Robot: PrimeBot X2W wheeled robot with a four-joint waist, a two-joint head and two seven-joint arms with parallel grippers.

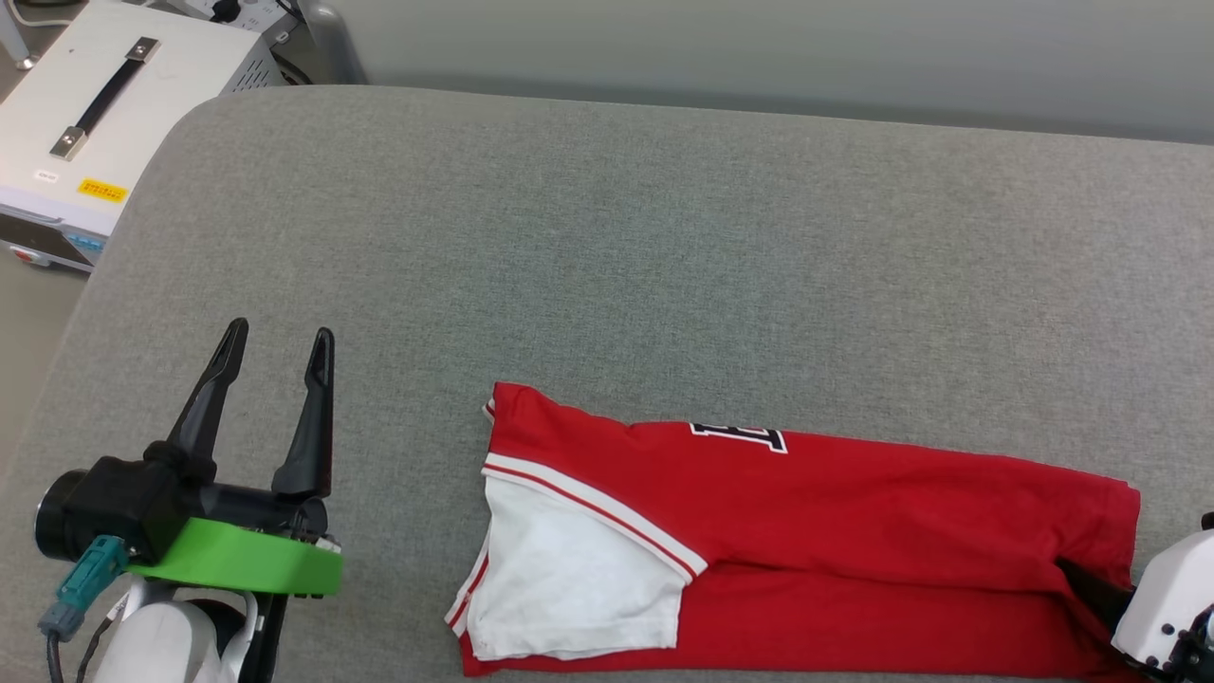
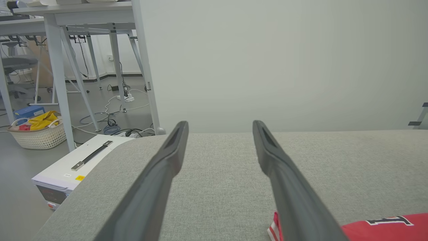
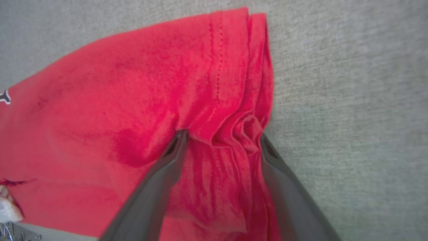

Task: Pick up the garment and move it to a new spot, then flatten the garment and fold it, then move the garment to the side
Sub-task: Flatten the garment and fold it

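Observation:
The garment [image 1: 854,531] is a red jersey folded into a long band on the grey padded table [image 1: 607,237], with a white sleeve with striped trim toward its left end and part of a black print along its far edge. My left gripper [image 1: 281,332] hovers open and empty to the left of it; in the left wrist view the left gripper [image 2: 219,124] points across the table, with a corner of the garment [image 2: 384,229] at the lower right. My right gripper [image 3: 222,134] is open at the garment's [image 3: 133,100] right hem end, its fingers straddling bunched red cloth.
A white equipment box with a black handle [image 1: 95,123] stands beside the table's far left corner. Beyond it on the floor are desk legs [image 2: 60,67], loose cables [image 2: 113,124] and a basket of cloth [image 2: 38,132]. A pale wall backs the table.

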